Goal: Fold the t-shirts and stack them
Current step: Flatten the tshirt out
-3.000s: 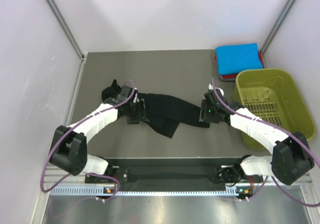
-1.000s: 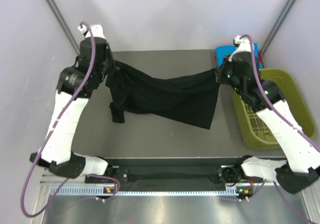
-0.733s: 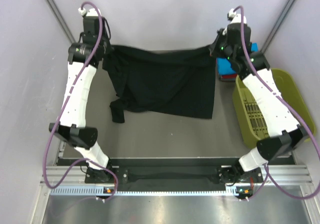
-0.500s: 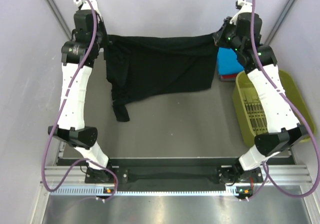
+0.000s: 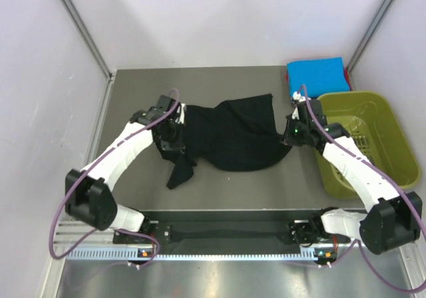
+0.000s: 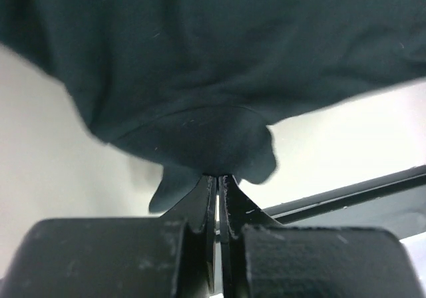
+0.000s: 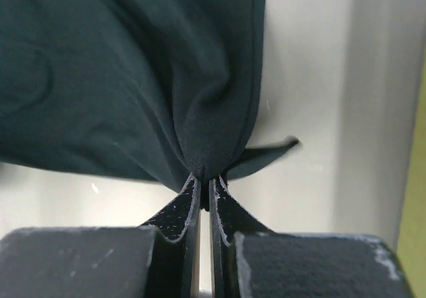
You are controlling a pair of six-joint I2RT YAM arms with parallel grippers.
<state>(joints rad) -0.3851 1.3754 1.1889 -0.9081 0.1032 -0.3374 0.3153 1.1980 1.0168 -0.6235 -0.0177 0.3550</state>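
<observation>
My left gripper [image 5: 172, 130] and right gripper [image 5: 291, 132] pinch the black t-shirt [image 5: 229, 135] (bunched, wrinkled) low over the table [image 5: 219, 85].

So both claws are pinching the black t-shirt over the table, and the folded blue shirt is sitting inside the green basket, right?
Not quite. The folded blue shirt lies on the table behind the green basket, not inside it, as the top external view shows. The rest holds: the left gripper and right gripper both pinch the black t-shirt.
</observation>
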